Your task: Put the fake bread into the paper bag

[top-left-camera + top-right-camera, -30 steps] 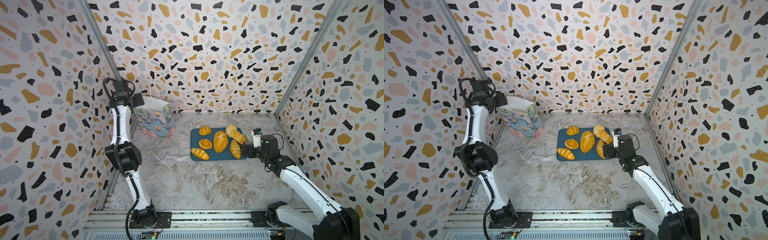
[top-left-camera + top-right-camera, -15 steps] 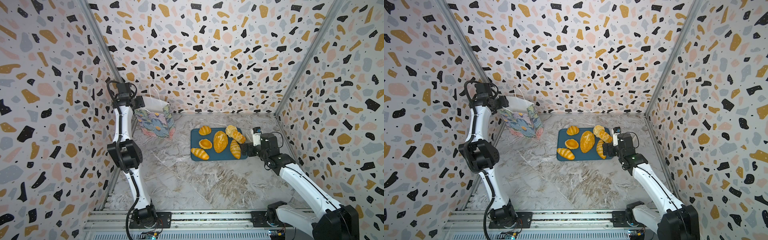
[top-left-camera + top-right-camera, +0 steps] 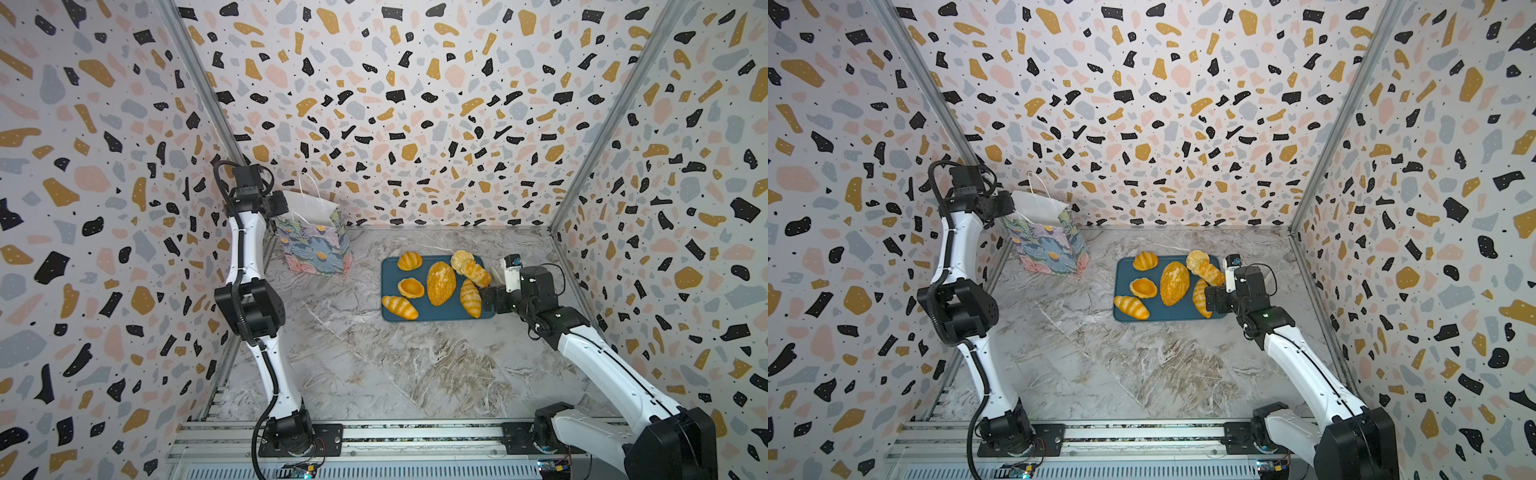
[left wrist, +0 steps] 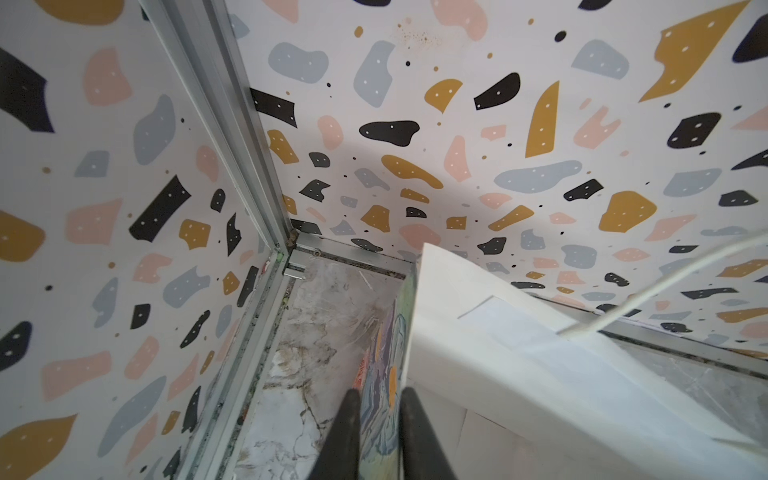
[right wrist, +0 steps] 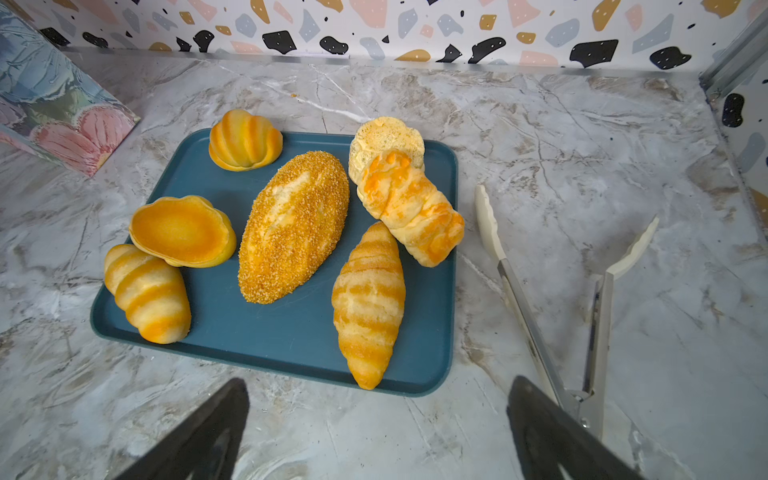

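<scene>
The paper bag [image 3: 316,245] [image 3: 1050,249] stands upright at the back left, flower-printed outside and white inside [image 4: 478,332]. My left gripper [image 3: 282,205] [image 4: 376,395] is at its near-left rim, shut on the bag's wall with one finger [image 4: 347,432] outside and one inside. Several pieces of fake bread lie on the dark-blue tray [image 3: 436,313] [image 5: 270,332]: a seeded loaf [image 3: 440,282] [image 5: 293,226], striped rolls [image 5: 368,303], shell-like buns [image 5: 245,141]. My right gripper [image 3: 484,297] [image 5: 379,383] stands open and empty at the tray's right edge, well above the table.
White tongs [image 5: 540,291] lie on the marble table just right of the tray, beside my right gripper. Patterned walls close in on the left, back and right. The bag stands near the back left corner.
My left gripper has closed from wide open onto the bag's rim after shifting slightly toward it. The right arm has hardly moved and stays open.
</scene>
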You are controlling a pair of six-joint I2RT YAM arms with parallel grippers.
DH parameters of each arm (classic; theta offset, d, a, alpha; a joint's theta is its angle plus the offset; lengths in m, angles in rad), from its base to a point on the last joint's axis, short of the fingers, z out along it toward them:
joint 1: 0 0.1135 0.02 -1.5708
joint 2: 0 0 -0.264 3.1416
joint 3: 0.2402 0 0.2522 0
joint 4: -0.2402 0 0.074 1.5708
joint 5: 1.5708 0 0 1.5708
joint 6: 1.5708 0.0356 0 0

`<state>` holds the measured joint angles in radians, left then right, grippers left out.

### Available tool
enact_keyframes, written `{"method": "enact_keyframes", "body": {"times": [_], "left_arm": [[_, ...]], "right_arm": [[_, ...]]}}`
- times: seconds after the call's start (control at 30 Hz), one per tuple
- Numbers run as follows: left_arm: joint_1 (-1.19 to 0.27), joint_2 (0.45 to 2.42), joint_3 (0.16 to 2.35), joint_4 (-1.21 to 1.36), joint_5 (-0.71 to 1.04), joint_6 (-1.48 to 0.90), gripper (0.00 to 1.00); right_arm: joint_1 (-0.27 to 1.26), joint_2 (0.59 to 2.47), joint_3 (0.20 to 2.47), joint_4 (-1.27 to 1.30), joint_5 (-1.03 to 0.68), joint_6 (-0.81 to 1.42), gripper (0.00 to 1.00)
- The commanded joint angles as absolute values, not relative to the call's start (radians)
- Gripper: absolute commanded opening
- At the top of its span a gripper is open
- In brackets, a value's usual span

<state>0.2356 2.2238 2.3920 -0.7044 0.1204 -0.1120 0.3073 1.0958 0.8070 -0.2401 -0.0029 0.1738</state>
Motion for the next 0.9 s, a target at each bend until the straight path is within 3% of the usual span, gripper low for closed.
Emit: {"method": "enact_keyframes", "body": {"times": [0.0, 0.1, 0.47, 0.87], "left_arm": [[0.238, 2.198, 2.366, -0.683, 0.146, -0.119, 0.09], [0.236, 2.178, 2.339, -0.67, 0.171, -0.134, 0.0], [0.23, 2.083, 2.228, -0.726, 0.251, -0.161, 0.0], [0.227, 1.856, 1.884, -0.723, 0.27, -0.199, 0.0]], "right_arm": [[0.312, 1.089, 0.85, -0.261, 0.01, 0.163, 0.99], [0.311, 1.088, 0.851, -0.261, 0.011, 0.156, 0.99], [0.311, 1.09, 0.836, -0.263, 0.028, 0.132, 0.99], [0.311, 1.084, 0.834, -0.247, 0.038, 0.13, 0.99]]}}
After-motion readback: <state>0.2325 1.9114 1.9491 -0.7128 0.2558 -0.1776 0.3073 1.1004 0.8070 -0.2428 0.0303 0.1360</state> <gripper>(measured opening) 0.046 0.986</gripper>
